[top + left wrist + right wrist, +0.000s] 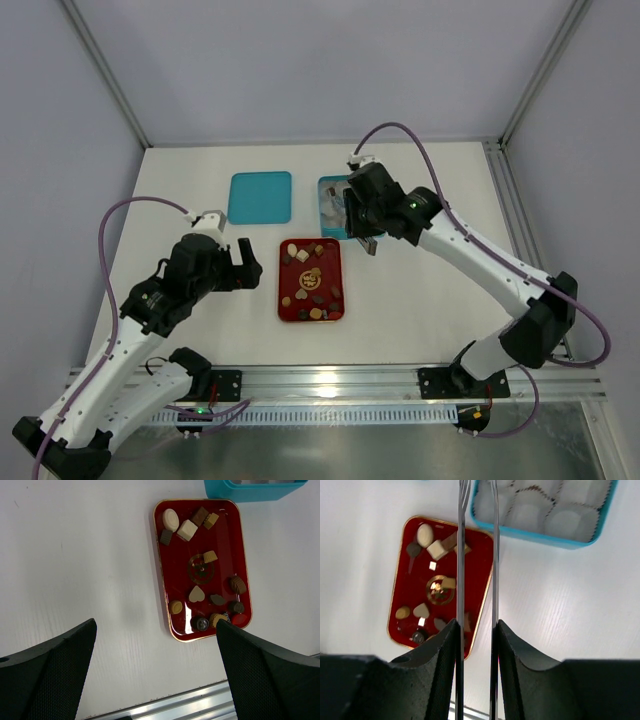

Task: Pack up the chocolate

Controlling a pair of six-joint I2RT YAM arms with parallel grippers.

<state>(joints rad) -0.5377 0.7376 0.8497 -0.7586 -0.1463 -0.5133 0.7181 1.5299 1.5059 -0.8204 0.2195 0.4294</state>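
Observation:
Several small chocolates [310,279], dark brown, light brown and cream, lie scattered on the red tray [288,300]. In the left wrist view the chocolates [187,530] spread over the tray [225,535]. My left gripper [249,265] [156,625] hangs open left of the tray, holding nothing. My right gripper [365,243] [476,624] is shut on metal tongs [460,555]. The tongs' two blades stand apart over the tray's [415,580] right edge, and nothing shows between them. Their tips run past the top of the right wrist view, near the teal box [545,537].
The teal box [335,205] [250,490] with pale paper cups [570,517] sits just beyond the tray. Its flat teal lid [261,197] lies to the left of it. An aluminium rail [330,378] runs along the near table edge.

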